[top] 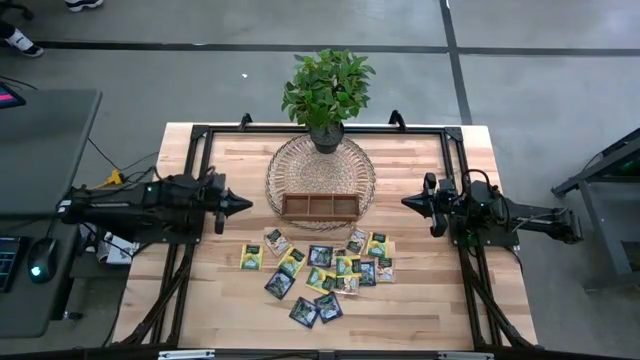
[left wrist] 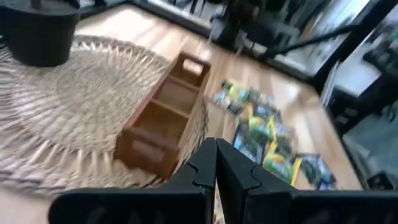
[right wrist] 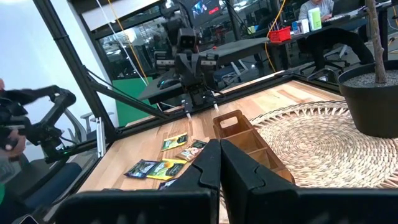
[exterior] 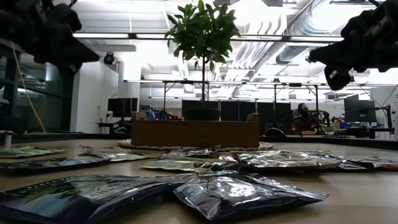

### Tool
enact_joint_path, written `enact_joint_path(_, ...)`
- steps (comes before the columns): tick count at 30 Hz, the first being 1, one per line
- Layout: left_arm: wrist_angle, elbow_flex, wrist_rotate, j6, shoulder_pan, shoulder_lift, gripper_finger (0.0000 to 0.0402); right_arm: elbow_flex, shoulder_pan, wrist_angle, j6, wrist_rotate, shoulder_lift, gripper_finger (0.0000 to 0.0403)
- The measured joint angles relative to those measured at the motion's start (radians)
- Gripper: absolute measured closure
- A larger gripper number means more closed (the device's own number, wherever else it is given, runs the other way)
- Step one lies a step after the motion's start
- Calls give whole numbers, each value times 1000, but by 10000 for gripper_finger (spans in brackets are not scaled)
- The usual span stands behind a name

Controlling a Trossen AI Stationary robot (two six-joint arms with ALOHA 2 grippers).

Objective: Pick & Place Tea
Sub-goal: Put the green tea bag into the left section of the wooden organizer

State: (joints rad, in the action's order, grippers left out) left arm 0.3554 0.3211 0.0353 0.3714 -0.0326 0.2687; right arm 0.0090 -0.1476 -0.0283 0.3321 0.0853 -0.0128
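Dark left gripper (top: 243, 206) has its fingers pressed together, empty, hovering off the wooden tray's (top: 320, 207) left end; right gripper (top: 408, 202) likewise closed and empty off its right end. Only the right one looks parked, both leaving the pile clear. Tea sachets (top: 320, 270) lie scattered flat on the wooden table (top: 200, 300) just in front of the tray, whose compartments look empty; no sachet picked yet.

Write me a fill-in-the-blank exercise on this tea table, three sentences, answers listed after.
1. The wooden tray rests on a round woven ____.
2. Every compartment of the tray is ____, while the tea sachets lie scattered on the table.
3. The left gripper and right gripper both hover with fingers ____, holding nothing.
4. Behind the tray stands a potted ____.

Missing words: mat; empty; shut; plant
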Motion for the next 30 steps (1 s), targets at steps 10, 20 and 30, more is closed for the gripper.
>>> enact_joint_path(10, 236, 239, -108, 14, 0, 282, 331, 0, 0, -12, 0, 1, 0, 402)
enact_joint_path(20, 414, 272, -433, 115, 0, 358, 219, 0, 0, -15, 0, 1, 0, 402)
enact_joint_path(30, 518, 272, -316, -32, 58, 430, 215, 0, 0, -16, 0, 1, 0, 402)
